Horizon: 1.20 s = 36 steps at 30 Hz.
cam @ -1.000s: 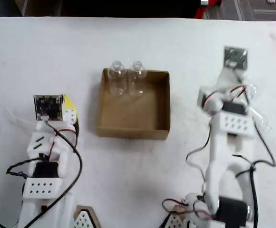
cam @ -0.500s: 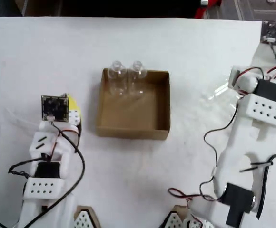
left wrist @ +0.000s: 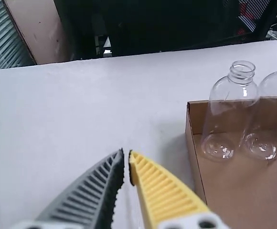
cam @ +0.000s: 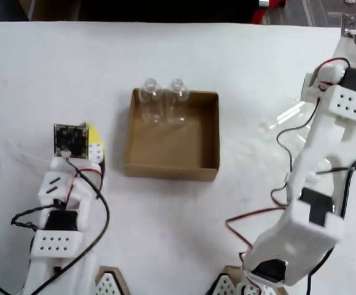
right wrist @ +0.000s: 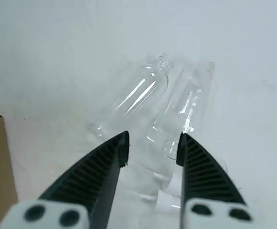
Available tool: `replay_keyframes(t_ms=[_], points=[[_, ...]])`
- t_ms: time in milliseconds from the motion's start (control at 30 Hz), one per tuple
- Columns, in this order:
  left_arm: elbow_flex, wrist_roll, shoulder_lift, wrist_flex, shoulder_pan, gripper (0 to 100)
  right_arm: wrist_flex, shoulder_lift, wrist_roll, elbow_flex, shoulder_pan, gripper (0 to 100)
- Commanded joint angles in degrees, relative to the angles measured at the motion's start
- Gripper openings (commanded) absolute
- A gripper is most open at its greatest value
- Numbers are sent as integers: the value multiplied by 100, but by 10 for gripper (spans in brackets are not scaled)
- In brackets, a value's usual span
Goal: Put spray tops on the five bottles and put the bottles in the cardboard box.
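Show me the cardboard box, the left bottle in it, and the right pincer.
Brown cardboard box (cam: 172,169), high view, front wall.
Left clear plastic bottle (left wrist: 229,110), left wrist view, its body.
Right pincer (right wrist: 152,144), right wrist view, between its fingertips.

My left arm (cam: 58,203) and right arm (cam: 316,160) are white plastic with black motors (cam: 60,219) and red-and-black cables (cam: 101,206). My left gripper (left wrist: 126,164) has one grey and one yellow ridged finger; my right gripper (right wrist: 150,143) has two black.

The bottles (right wrist: 131,95) are seen as clear, glossy plastic; the box (cam: 172,167) is made of matt cardboard.
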Motion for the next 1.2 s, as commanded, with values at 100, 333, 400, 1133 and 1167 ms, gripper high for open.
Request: replay_keyframes(t_ms=[100,333,400,1133,1167], points=[[-35,-53,-66,-176,66,24,40,576,44,-905,541,150],[-35,-62,-66,-176,277,24,382,681,97,-1002,629,152],[-35,-62,-66,-176,277,24,400,734,97,-949,620,152],[-35,-62,-66,-176,277,24,734,1631,53,-932,338,145],[-35,-62,-66,-176,277,24,716,1631,53,-932,338,132]])
